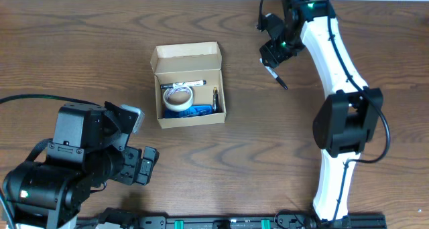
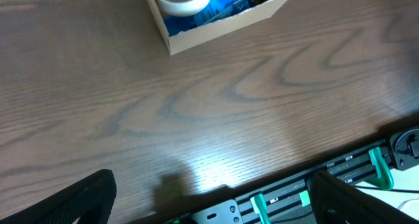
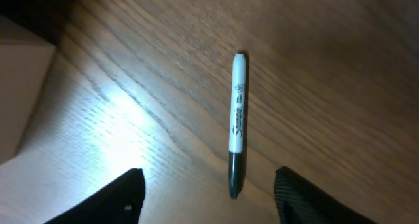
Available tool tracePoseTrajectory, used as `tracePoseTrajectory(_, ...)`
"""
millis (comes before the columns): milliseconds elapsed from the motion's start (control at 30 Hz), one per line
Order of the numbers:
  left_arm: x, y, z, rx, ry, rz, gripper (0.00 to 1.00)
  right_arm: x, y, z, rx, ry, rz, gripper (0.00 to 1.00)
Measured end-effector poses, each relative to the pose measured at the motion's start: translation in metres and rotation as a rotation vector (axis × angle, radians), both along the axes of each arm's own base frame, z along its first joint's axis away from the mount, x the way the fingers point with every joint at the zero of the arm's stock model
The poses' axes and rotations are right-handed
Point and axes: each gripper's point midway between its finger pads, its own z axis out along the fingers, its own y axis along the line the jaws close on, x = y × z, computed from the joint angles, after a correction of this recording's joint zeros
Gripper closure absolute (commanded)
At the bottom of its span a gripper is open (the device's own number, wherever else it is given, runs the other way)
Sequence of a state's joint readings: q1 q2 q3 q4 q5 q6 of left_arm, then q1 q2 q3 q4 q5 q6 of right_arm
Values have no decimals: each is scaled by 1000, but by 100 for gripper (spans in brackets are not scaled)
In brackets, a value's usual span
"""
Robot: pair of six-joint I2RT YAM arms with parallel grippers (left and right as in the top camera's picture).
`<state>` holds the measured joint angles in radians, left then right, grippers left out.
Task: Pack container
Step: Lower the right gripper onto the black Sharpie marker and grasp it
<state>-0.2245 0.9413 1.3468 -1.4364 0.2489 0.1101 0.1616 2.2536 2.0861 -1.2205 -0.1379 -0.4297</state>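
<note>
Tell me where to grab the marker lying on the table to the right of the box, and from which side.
Grip the marker on its white barrel near mid-length, coming straight down from above with the right gripper. It lies flat on the table, slim and round, with bare wood along both long sides, so the open fingers can close across its width.

Sharpie marker (image 3: 238, 122) lies on the wood table (image 3: 327, 73) at frame centre, dark end toward bottom. Right gripper (image 3: 208, 179) fingers (image 3: 124, 198) at bottom L & R, apart, not touching it.
</note>
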Motion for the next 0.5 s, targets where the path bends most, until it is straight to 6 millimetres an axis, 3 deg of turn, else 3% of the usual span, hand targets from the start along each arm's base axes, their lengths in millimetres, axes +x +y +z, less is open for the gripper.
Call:
tracePoseTrajectory(367, 0, 0, 0, 0, 0, 0, 5, 0, -12, -67, -76, 112, -6, 24)
tracePoseTrajectory(500, 0, 0, 0, 0, 0, 0, 5, 3, -14, -80, -92, 118, -8, 21)
